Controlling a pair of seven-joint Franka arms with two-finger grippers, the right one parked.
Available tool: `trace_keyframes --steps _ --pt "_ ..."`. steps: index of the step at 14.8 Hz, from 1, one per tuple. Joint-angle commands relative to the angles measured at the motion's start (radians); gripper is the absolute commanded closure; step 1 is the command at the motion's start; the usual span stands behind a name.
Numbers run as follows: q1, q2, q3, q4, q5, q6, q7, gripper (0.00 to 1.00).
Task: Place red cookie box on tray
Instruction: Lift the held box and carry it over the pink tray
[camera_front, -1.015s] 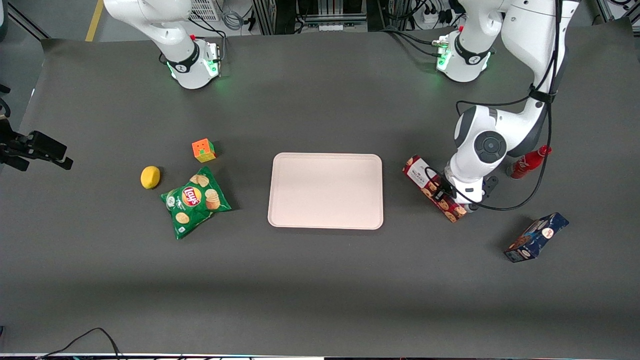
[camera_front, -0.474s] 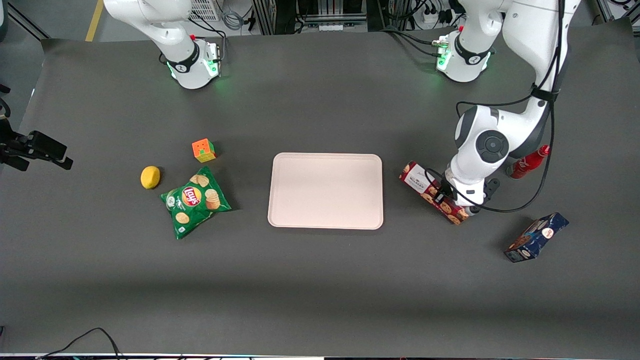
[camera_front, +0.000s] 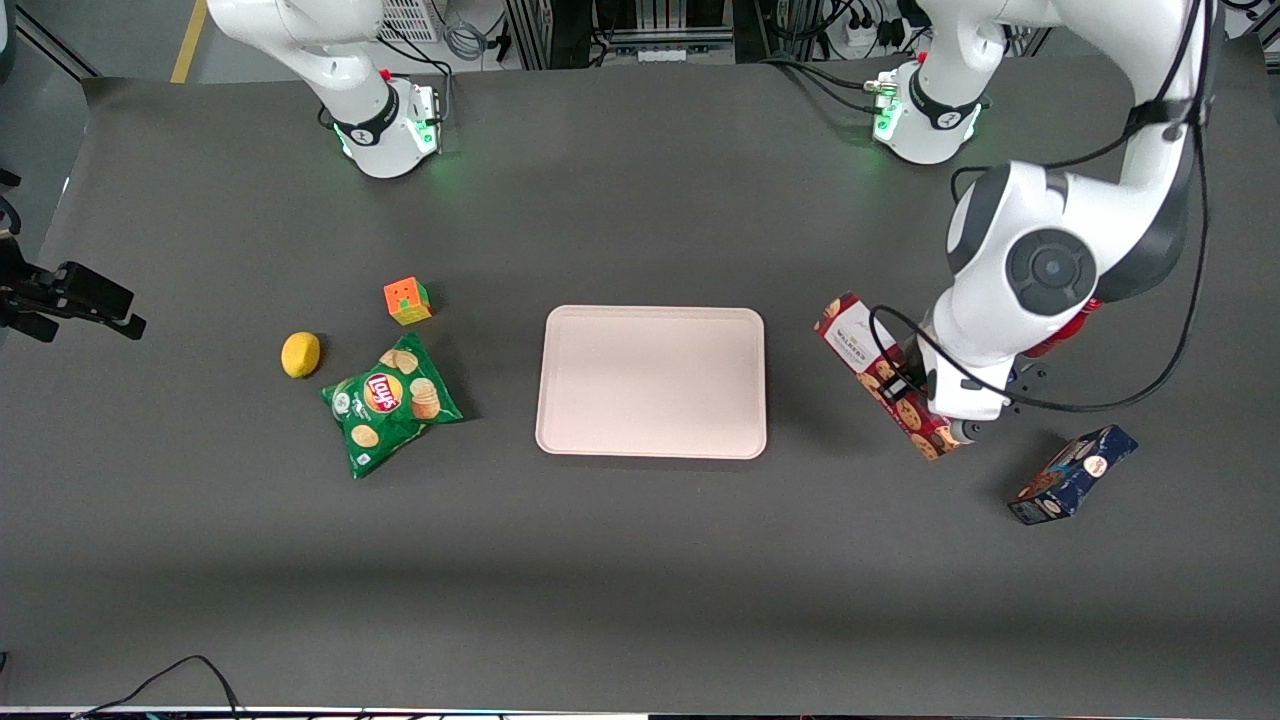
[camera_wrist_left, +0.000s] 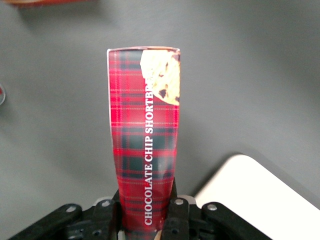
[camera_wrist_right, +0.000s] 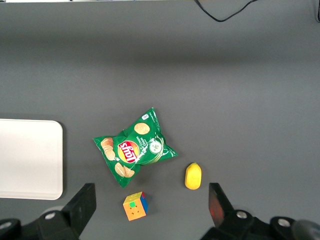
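Note:
The red cookie box (camera_front: 858, 345), a long slim plaid carton with cookie pictures, hangs in the air beside the tray (camera_front: 650, 380), toward the working arm's end of the table. My gripper (camera_front: 905, 390) is shut on it near the middle of its length. In the left wrist view the fingers (camera_wrist_left: 176, 212) press on both long sides of the red cookie box (camera_wrist_left: 145, 145), and my gripper (camera_wrist_left: 145, 220) holds it well above the dark table. A rounded corner of the tray (camera_wrist_left: 260, 195) shows beside the box. The tray carries nothing.
A dark blue snack box (camera_front: 1072, 475) lies nearer the front camera than the gripper. A small red bottle (camera_front: 1062, 338) is mostly hidden by the arm. Toward the parked arm's end lie a green chips bag (camera_front: 390, 400), a lemon (camera_front: 300, 354) and a colour cube (camera_front: 407, 300).
The gripper has risen with the red cookie box, lifting it off the table. Box and wrist have shifted slightly toward the working arm's end and nearer the front camera.

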Motion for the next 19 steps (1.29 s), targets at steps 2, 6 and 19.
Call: trace_keyframes --steps 2,6,19 --pt "-0.019 0.015 -0.063 0.207 0.046 -0.07 0.103 0.98" --pt "-0.052 0.063 -0.064 0.365 0.045 -0.147 0.246 0.97" --pt "-0.191 0.268 -0.141 0.256 0.161 -0.042 0.222 0.95"
